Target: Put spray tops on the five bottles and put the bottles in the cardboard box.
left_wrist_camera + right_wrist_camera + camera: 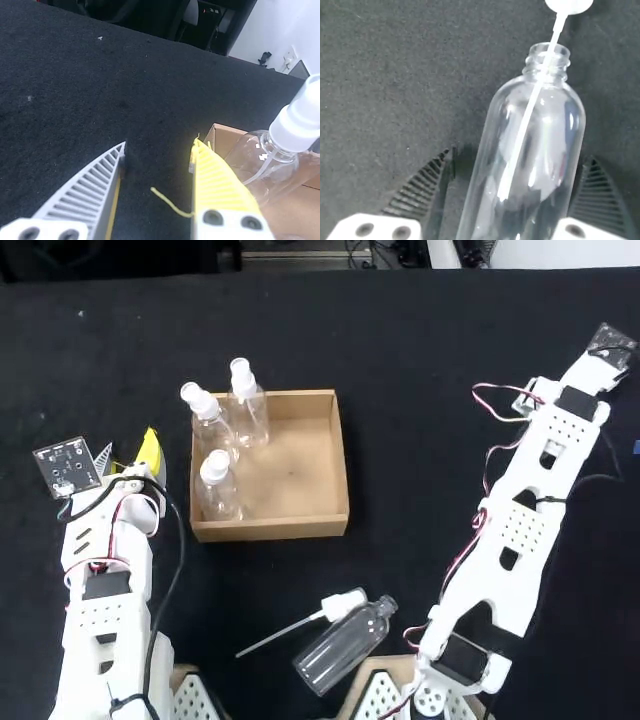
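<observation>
While three topped bottles (218,485) stand in box (341,455), left end effector (159,145) gapes empty, right end effector (520,156) open astride bare bottle (556,127)

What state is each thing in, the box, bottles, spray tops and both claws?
Box: open, three bottles inside.
Boxed bottles: upright, tops on.
Table bottle: lying down, no top.
Loose spray top: off, lying beside the table bottle.
Fifth bottle: neck open.
Second spray top: off the neck, tube along the fifth bottle.
Left claw: open, empty.
Right claw: open, straddling the fifth bottle.
</observation>
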`<state>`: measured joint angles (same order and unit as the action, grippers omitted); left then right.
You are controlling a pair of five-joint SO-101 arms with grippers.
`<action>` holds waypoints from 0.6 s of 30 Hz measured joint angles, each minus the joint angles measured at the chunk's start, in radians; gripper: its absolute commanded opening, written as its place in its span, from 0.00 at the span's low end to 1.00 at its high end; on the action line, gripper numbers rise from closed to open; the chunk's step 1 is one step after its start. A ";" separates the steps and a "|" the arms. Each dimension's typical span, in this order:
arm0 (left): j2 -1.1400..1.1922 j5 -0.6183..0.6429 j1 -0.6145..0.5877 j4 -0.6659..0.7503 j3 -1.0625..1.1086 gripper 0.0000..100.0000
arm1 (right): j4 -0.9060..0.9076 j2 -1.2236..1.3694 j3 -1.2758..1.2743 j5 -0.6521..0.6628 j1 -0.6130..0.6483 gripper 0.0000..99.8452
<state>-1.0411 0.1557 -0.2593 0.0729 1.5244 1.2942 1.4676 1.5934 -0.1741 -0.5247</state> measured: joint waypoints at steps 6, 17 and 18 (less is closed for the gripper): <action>0.000 0.000 0.000 0.000 0.000 0.19 | -0.003 0.000 0.020 0.000 -0.018 0.01; 0.000 0.000 0.000 0.000 0.000 0.19 | 0.048 0.000 0.021 -0.002 -0.063 0.01; 0.000 0.000 0.000 0.000 0.000 0.19 | 0.061 -0.002 0.021 0.005 -0.068 0.01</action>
<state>-1.0411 0.1557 -0.2593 0.0729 1.5244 1.3556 1.4661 1.6149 -0.1695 -0.5923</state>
